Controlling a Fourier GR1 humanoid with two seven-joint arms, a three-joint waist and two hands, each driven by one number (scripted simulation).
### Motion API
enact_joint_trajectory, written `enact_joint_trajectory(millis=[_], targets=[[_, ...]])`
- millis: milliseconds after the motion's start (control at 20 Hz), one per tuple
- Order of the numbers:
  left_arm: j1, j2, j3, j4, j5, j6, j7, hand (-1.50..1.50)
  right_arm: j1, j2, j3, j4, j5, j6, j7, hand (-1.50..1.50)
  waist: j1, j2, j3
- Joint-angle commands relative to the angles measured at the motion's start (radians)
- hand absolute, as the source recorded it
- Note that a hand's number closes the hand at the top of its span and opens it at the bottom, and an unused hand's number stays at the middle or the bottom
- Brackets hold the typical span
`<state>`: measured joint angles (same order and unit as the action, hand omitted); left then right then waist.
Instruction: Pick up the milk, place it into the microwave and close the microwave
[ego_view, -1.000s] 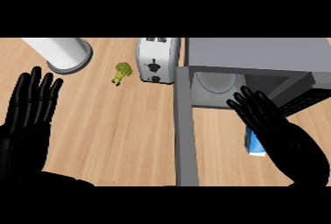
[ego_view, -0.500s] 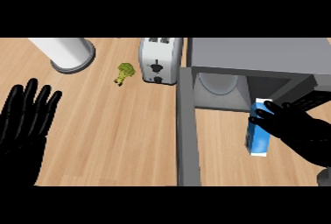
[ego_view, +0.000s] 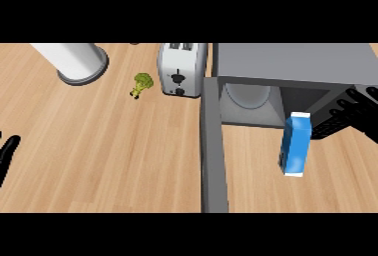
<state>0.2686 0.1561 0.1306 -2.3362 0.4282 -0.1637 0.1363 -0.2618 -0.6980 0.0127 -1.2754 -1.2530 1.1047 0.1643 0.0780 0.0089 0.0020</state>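
Note:
The milk carton (ego_view: 295, 146), blue with a white top and base, stands on the counter just in front of the microwave's open cavity (ego_view: 255, 102). The grey microwave (ego_view: 291, 60) sits at the upper right, and its door (ego_view: 213, 150) swings out toward the lower edge. My right hand (ego_view: 353, 116) comes in from the right edge with straight, spread fingers (ego_view: 331, 120) pointing left, their tips a clear gap to the right of the carton. They do not touch it. My left hand (ego_view: 7, 150) shows only as fingers at the left edge.
A silver toaster (ego_view: 180, 69) stands left of the microwave. A small green broccoli piece (ego_view: 140, 84) lies beside it, and a white cylinder on a grey base (ego_view: 75, 62) is at the upper left. A glass turntable (ego_view: 247, 94) lies inside the cavity.
My right hand has drawn back to the right and up, uncovering the whole carton. My left hand has slid down and left, almost out of the view.

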Motion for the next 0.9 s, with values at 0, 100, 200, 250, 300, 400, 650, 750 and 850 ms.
enact_joint_trajectory(millis=[0, 100, 200, 250, 300, 400, 650, 750, 850], targets=[[0.119, 0.014, 0.073, -0.125, 0.104, -0.038, 0.016, -1.5, -0.098, 0.012, 0.013, 0.211, 0.039, 0.182, 0.036, -1.5, -0.005, -0.003, 0.0], [0.141, 0.025, 0.109, -0.091, 0.154, -0.073, 0.01, -1.5, -0.118, 0.079, -0.008, 0.263, 0.136, 0.2, 0.025, -1.5, -0.009, -0.003, 0.001], [0.193, 0.001, 0.104, -0.124, 0.143, -0.094, -0.009, -1.5, -0.134, 0.101, -0.04, 0.313, 0.209, 0.211, 0.014, -1.5, -0.013, -0.004, 0.001], [0.188, 0.017, 0.133, -0.09, 0.146, -0.111, -0.017, -1.5, -0.157, 0.1, -0.062, 0.346, 0.24, 0.23, 0.007, -1.5, -0.018, -0.003, 0.001], [0.187, 0.005, 0.147, -0.099, 0.169, -0.098, -0.015, -1.5, -0.138, 0.125, -0.067, 0.318, 0.297, 0.217, -0.001, -1.5, -0.027, -0.005, 0.001], [0.192, 0.007, 0.156, -0.083, 0.166, -0.129, -0.043, -1.5, -0.131, 0.138, -0.101, 0.357, 0.376, 0.248, -0.024, -1.5, -0.022, -0.003, 0.002], [0.217, 0.008, 0.18, -0.073, 0.209, -0.165, -0.046, -1.5, -0.095, 0.197, -0.142, 0.34, 0.541, 0.265, -0.075, -1.5, -0.018, -0.001, 0.005], [0.235, 0.021, 0.203, -0.066, 0.234, -0.174, -0.033, -1.5, -0.083, 0.204, -0.165, 0.344, 0.599, 0.264, -0.095, -1.5, -0.017, 0.0, 0.006], [0.272, -0.009, 0.208, -0.084, 0.224, -0.194, -0.072, -1.5, -0.059, 0.239, -0.174, 0.311, 0.657, 0.25, -0.119, -1.5, -0.013, -0.005, 0.005]])
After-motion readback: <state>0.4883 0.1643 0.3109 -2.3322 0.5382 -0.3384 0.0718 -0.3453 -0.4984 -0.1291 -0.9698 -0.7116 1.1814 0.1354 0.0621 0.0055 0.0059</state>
